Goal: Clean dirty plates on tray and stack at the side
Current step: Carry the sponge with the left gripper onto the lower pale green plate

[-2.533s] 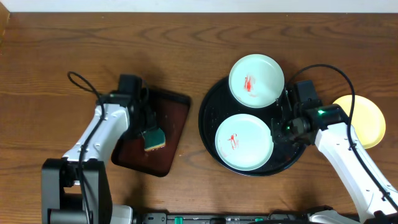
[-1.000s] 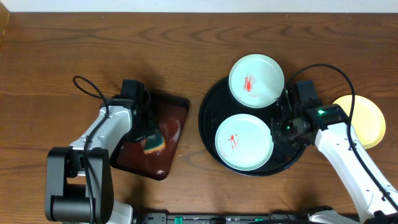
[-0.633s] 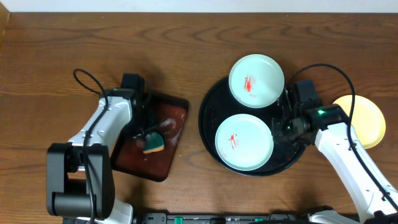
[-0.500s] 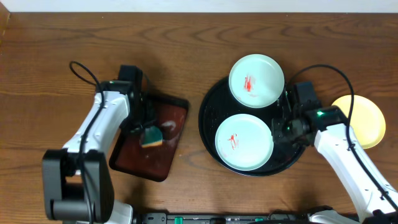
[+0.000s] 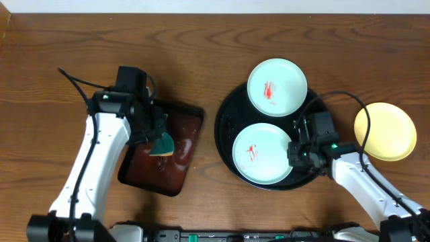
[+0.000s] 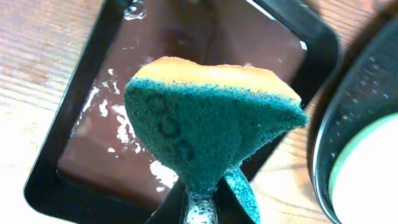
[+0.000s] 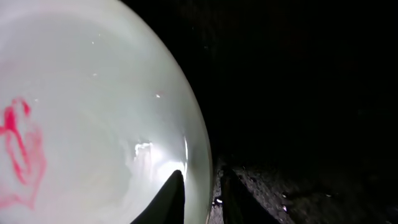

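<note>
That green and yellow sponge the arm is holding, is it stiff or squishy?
Probably squishy: the green-and-yellow sponge narrows sharply where the left gripper pinches it. Likely light, held up by that small pinch. Possibly wet: the rectangular dark maroon tray below glistens with water.

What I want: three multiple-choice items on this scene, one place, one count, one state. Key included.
1. Where is the yellow plate? A. on the black tray B. on the maroon tray C. on the bare tabletop
2. How many plates on the black tray carry red smears? A. two B. none C. three
3. The sponge is: A. on a plate B. pinched in the left gripper C. on the tabletop
Key: C, right of the tray; A, both mint plates are smeared; B, clamped above the maroon tray.
</note>
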### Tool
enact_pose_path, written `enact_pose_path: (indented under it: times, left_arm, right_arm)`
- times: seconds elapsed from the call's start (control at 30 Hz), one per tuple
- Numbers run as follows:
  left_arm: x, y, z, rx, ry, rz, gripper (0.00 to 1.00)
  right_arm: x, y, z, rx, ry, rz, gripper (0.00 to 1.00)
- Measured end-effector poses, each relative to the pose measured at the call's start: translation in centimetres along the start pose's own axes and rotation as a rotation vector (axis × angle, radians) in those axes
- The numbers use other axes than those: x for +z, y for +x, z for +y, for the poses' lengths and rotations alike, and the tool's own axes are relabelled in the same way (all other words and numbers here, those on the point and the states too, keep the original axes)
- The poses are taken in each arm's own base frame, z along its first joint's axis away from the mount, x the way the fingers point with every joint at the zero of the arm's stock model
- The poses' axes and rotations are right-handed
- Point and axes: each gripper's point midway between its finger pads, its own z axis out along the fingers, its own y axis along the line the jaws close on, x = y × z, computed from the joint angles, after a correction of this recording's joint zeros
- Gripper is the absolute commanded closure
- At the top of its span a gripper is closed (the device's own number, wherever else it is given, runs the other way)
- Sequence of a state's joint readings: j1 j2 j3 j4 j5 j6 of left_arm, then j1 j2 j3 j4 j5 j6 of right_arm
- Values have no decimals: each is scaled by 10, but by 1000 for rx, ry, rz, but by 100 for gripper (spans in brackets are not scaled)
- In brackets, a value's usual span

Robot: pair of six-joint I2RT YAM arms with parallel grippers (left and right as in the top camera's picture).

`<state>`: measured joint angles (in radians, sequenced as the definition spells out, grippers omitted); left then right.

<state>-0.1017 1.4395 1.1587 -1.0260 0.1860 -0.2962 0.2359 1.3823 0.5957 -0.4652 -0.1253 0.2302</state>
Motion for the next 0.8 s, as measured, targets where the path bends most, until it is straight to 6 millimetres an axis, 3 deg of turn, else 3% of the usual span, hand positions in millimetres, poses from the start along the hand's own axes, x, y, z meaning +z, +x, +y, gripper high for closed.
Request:
enact_pose_path:
  times: [0.03,0.1,0.37,0.47,0.67,0.8]
  left_arm:
    - [-2,1,-4,18,6,-7,93]
    - [-6,5,-13,54,21,-15,92]
    - [-6,20,-53,176,90,-16,92]
    - [-7,17,-72,192,141,-46,93]
    - [-9,17,-126,226,265,-110,93]
    - [7,31,-163,264,309,-84,93]
  right_arm:
    - [2,2,0,0,-2,4,84]
    - [7,5,0,-3,-6,15,99]
    - [1,4,0,19,4,69,99]
    - [-3,-6,-1,38,21,48,99]
    - [-2,-13,-8,91,61,33,99]
    - [8,-9,-10,114,74,77,99]
